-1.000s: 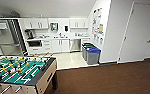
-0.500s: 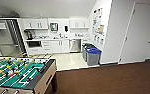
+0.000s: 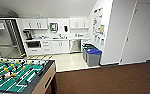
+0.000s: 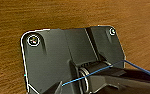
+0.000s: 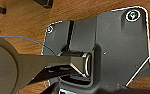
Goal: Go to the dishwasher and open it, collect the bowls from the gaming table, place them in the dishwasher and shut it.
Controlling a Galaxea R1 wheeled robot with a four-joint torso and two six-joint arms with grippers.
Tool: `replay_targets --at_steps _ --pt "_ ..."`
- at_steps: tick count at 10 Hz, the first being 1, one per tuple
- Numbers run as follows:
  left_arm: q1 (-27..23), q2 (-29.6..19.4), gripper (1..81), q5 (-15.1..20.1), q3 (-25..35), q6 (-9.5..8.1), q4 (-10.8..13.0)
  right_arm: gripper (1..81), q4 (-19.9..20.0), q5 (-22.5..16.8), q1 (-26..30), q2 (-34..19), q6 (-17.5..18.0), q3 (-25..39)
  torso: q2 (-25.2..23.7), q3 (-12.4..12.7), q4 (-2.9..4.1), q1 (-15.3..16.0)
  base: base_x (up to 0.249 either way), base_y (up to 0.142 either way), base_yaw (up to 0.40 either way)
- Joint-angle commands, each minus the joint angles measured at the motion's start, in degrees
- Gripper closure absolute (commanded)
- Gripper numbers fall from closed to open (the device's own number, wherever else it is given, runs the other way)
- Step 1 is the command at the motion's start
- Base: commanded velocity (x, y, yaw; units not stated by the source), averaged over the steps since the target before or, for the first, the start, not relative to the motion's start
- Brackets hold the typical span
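Steel dishwasher [image 3: 75, 46] — far across kitchenette

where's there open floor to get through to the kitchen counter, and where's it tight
Open: pale floor between the foosball table and the bins, leading to the dishwasher; also the brown carpet. Tight: beside the bins by the wall.

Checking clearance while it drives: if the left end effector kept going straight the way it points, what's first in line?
Going by the left wrist view, the brown carpet floor, with nothing else in that line. How far off it lies is unclear.
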Motion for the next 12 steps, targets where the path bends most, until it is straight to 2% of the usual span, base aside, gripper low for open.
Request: replay_targets --at_steps 1,12 --pt "-2.83 -0.91 1.0 2.98 0.89 0.30 0.40 1.0 -0.22 -2.68 2.04 -1.30 -0.05 0.74 0.00 0.00 0.00 0.00 0.120 0.000 0.000" --pt "-2.92 -0.56 1.0 2.81 0.54 0.30 0.40 1.0 -0.66 -2.68 2.48 -1.03 -0.14 0.47 0.00 0.00 0.00 0.02 0.128 0.000 0.000"
